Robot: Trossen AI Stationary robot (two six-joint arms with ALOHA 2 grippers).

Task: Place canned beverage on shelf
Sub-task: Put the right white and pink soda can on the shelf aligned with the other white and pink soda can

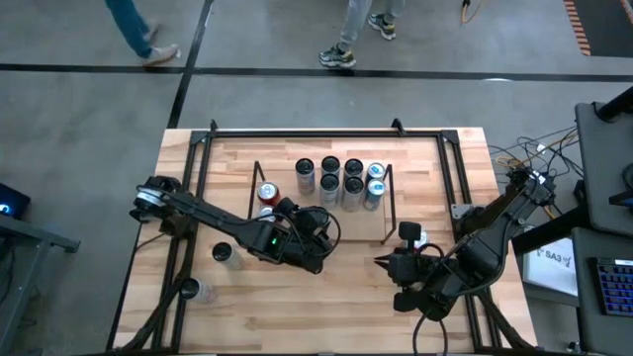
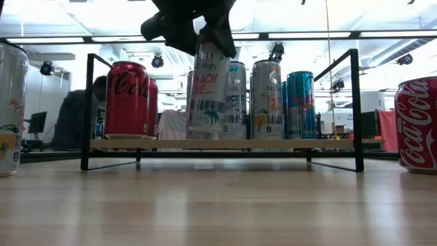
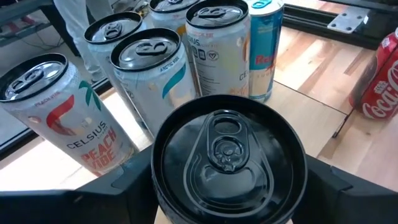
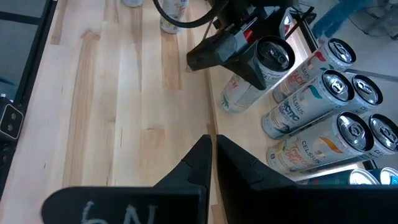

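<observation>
**Left gripper releases a can at the shelf's front edge**

While the right arm waits off to the side, the left gripper (image 2: 205,37) is the one in action, its fingers around a tall white Celsius can (image 2: 208,85) near the top. In the low view the can hangs upright at the front of the shelf (image 2: 225,145), its bottom a little above the light wood base. In the left wrist view, the dark can top fills the space between the two fingers (image 3: 348,186), and the jaws are opening at its sides.

Behind it on the shelf stand more tall cans (image 2: 268,99), with a blue one (image 2: 301,104) at the end of the row. A red cola can (image 2: 127,99) stands on the shelf toward the other end.

The right gripper (image 4: 211,163) hovers over bare table (image 4: 112,112) just beside the shelf, its fingers pressed together, holding nothing. Another red cola can (image 2: 416,123) stands on the table outside the shelf.
</observation>
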